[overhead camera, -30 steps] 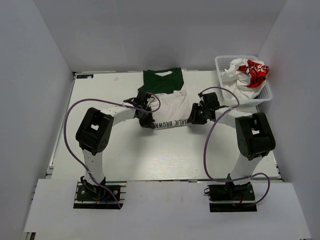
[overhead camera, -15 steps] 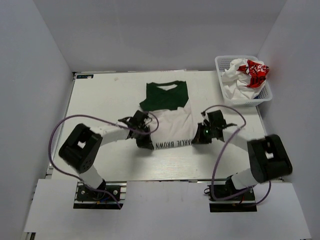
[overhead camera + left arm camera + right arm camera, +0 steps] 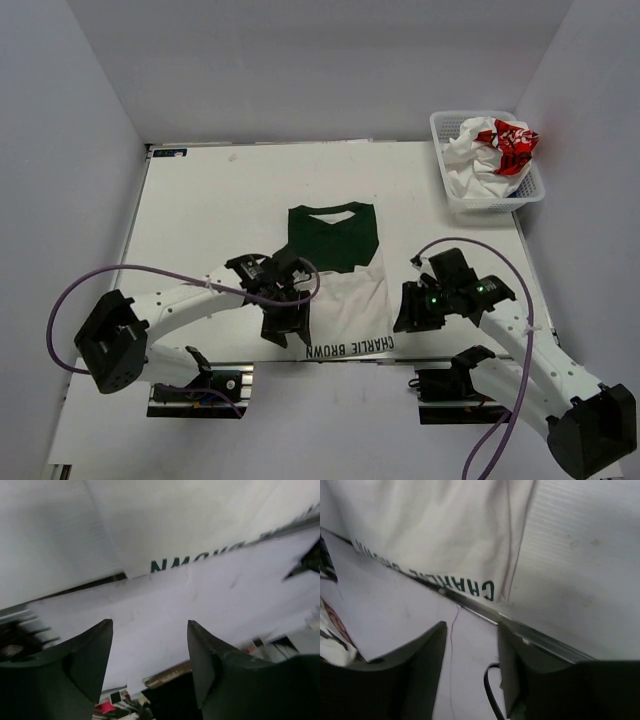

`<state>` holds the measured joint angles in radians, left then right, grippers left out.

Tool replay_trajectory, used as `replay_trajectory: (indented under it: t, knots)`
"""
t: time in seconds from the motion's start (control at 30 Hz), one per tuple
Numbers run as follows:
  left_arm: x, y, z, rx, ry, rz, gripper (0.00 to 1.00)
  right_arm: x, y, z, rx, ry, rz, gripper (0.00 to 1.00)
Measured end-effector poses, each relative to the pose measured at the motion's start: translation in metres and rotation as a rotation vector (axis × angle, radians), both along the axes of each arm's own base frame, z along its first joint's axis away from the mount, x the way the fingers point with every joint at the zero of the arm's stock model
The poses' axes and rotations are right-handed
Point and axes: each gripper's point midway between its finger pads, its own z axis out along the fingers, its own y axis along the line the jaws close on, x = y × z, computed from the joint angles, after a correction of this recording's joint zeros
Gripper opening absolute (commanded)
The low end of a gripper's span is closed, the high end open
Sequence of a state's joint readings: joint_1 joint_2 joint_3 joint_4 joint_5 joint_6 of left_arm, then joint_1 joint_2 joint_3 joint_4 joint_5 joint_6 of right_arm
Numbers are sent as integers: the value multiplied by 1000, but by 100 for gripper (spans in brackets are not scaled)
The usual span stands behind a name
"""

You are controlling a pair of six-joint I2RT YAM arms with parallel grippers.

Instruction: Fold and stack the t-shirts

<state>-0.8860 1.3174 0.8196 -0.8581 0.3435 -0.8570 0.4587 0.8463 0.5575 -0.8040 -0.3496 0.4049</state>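
An off-white t-shirt with a dark green collar and sleeves (image 3: 335, 270) lies flat near the table's front edge. Its lettered hem reaches that edge. My left gripper (image 3: 284, 326) hovers at the hem's left corner and my right gripper (image 3: 408, 310) at the right side. In the left wrist view the gripper (image 3: 150, 625) is open with nothing between its fingers, and the hem lettering (image 3: 200, 560) lies beyond them. The right wrist view shows the same of the right gripper (image 3: 471, 625), with the hem (image 3: 445, 555) ahead. A white t-shirt with red print (image 3: 495, 145) sits crumpled in a basket.
The white basket (image 3: 447, 190) stands at the table's back right corner. The white table (image 3: 200, 220) is walled on three sides. Both arms reach low along the front edge, with purple cables looping beside them.
Both grippers dragged the off-white shirt from the back of the table toward the front edge. They then opened and let go of the hem.
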Motion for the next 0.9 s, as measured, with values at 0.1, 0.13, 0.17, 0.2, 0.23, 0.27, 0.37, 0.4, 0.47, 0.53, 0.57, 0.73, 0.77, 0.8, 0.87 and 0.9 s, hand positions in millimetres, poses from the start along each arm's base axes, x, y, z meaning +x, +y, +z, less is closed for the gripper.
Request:
replay_trajectory:
  t: [0.1, 0.13, 0.17, 0.2, 0.23, 0.27, 0.37, 0.4, 0.47, 0.53, 0.57, 0.73, 0.77, 0.8, 0.87, 0.9]
  knots:
    - [25, 3, 25, 116, -75, 2, 93, 18, 5, 33, -4, -67, 49, 90]
    - [36, 3, 34, 145, -109, 8, 98, 27, 7, 43, -3, -108, 67, 90]
    - [52, 0, 45, 167, -163, 22, 100, 36, 10, 51, 1, -147, 77, 90]
    - [66, -2, 52, 184, -215, 39, 100, 45, 12, 58, 4, -187, 80, 90]
    - [82, -2, 58, 206, -276, 60, 100, 53, 14, 62, 7, -224, 81, 90]
    - [98, -1, 63, 231, -335, 81, 100, 62, 16, 65, 6, -259, 76, 90]
    - [148, -1, 74, 301, -492, 104, 100, 94, 20, 69, -12, -348, 38, 90]
    - [167, -3, 78, 314, -541, 103, 100, 105, 22, 70, -22, -370, 25, 90]
    - [206, -10, 81, 330, -638, 91, 100, 130, 23, 74, -56, -406, -13, 90]
    - [237, -13, 78, 342, -708, 62, 100, 151, 24, 79, -81, -445, -44, 90]
    - [249, -13, 74, 347, -732, 41, 98, 159, 23, 81, -94, -461, -61, 90]
    - [305, -6, 41, 344, -779, -60, 86, 179, 9, 77, -174, -481, -125, 90]
    - [313, -4, 32, 343, -776, -76, 83, 181, 6, 75, -186, -478, -134, 90]
    - [321, -3, 23, 332, -768, -97, 81, 182, 3, 73, -196, -475, -141, 90]
    - [336, -2, 4, 309, -743, -136, 73, 185, 0, 68, -213, -464, -148, 90]
    - [343, -3, -7, 295, -724, -158, 70, 186, -3, 65, -225, -454, -151, 90]
